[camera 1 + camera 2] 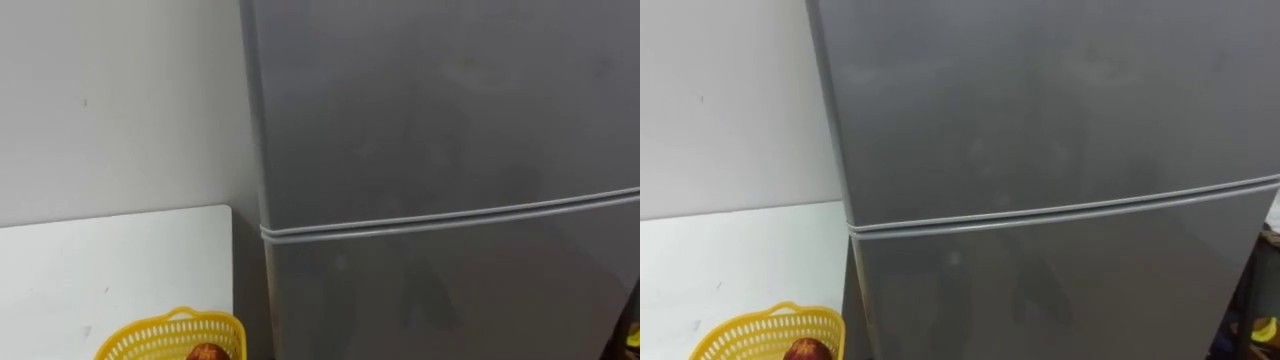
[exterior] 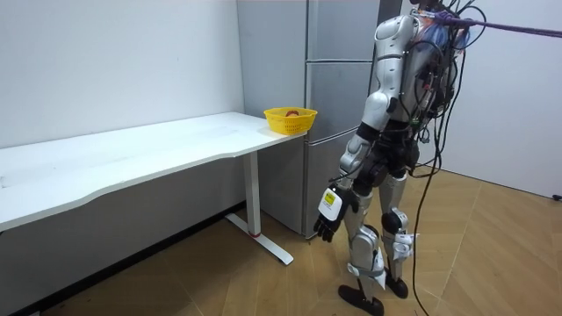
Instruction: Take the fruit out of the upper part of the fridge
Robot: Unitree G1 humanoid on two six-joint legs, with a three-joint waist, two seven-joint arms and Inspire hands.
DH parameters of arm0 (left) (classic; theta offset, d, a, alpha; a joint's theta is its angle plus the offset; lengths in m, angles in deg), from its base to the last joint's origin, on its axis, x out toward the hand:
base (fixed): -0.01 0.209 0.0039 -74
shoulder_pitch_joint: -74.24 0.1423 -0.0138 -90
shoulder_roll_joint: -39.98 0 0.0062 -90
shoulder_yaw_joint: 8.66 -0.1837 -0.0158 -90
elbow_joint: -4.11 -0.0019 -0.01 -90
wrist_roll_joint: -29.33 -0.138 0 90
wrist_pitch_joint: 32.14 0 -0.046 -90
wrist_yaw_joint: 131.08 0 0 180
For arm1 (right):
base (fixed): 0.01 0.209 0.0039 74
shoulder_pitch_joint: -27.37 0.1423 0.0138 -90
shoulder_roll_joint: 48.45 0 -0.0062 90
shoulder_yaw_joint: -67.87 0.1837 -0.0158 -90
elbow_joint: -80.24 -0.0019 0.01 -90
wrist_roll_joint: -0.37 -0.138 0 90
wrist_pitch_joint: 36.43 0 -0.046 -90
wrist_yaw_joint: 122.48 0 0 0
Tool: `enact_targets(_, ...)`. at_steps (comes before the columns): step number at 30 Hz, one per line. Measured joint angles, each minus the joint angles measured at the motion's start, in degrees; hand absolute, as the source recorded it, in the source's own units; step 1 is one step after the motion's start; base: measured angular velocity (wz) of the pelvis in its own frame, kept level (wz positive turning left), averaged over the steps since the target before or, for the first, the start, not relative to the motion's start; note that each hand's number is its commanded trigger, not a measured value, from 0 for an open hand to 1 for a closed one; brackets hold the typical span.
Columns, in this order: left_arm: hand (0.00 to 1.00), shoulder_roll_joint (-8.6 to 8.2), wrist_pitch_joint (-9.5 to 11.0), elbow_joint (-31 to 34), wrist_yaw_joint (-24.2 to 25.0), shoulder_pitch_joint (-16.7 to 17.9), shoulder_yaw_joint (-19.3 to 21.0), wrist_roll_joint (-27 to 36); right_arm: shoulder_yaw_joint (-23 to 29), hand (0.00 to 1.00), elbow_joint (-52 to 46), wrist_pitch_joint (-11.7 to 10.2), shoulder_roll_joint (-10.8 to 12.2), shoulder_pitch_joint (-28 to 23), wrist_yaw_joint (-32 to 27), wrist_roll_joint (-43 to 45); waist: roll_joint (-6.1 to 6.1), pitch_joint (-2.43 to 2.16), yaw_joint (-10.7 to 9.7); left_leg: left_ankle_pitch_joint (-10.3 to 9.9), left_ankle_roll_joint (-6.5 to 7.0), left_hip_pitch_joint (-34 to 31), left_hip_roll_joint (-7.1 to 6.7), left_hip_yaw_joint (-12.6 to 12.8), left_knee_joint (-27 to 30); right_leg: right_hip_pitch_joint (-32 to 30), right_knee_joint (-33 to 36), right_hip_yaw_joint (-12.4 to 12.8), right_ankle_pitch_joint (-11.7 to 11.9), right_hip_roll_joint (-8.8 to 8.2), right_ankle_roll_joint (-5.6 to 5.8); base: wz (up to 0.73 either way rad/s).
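Note:
A grey three-door fridge (image 1: pixel 440 100) stands straight ahead of me, and I stand close in front of it. Its upper door (image 1: pixel 1040 100) and middle door (image 1: pixel 1060 290) are both shut, with a pale seam (image 1: pixel 450 215) between them. In the room view the fridge (image 2: pixel 338 53) stands against the wall and my left hand (image 2: pixel 327 219) hangs by my thigh with relaxed fingers, holding nothing.
A white table (image 1: pixel 100 270) stands to my left, up against the fridge's side. On its near corner sits a yellow basket (image 1: pixel 175 338) with a red fruit (image 1: pixel 205 353) in it. The room view has the basket (image 2: pixel 291 119) at the table's end and wooden floor around me.

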Motion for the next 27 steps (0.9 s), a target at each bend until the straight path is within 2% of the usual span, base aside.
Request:
enact_targets(5, 0.00, 0.01, 0.0, -0.5, 0.4, -0.1, 0.0, 0.0, -0.1, 0.00, 8.3, 0.0, 0.2, 0.5, 2.2, 1.0, -0.06, 0.02, 0.1, 0.0, 0.00, -0.2, 0.00, -0.1, 0.0, 0.0, -0.4, 0.2, 0.0, 0.13, 0.00, 0.00)
enact_targets(10, 0.00, -0.32, -0.3, -1.1, 1.1, -0.2, 0.0, -2.3, -1.7, 0.00, 13.9, 0.1, 0.9, 0.9, 5.1, 3.4, -0.07, 0.04, 1.4, 0.0, -0.08, -0.1, -0.03, 0.0, 0.0, -0.3, -0.5, 0.4, 0.0, 0.23, -0.02, -0.03)
enact_targets(14, 0.00, -0.57, -1.3, -1.2, 1.1, -0.2, 0.0, -2.4, -2.3, 0.00, 18.2, 0.2, 1.9, 2.0, 6.6, 3.1, -0.02, 0.08, 1.4, -0.1, -0.16, 0.0, -0.09, -0.2, 0.0, 0.1, -0.5, 0.4, 0.1, 0.21, -0.02, 0.00)
enact_targets(17, 0.00, -0.67, -1.9, -1.2, 1.4, -0.2, 0.0, -2.5, -2.8, 0.00, 19.6, 1.3, 2.1, 2.9, 7.5, 3.3, 0.02, 0.12, 1.4, -0.2, -0.27, -0.1, -0.05, -0.4, 0.0, 0.2, -0.6, 0.3, 0.0, 0.27, -0.02, 0.00)
enact_targets(27, 0.00, -1.03, -2.2, -1.2, 2.5, 0.3, 0.0, -2.7, -2.9, 0.00, 23.4, 1.9, 2.0, 3.5, 10.6, 2.8, -0.29, 0.31, 1.5, -0.3, -0.26, 0.0, -0.22, -1.8, 0.2, 0.9, -1.4, -0.4, -0.2, 0.39, 0.01, 0.05)
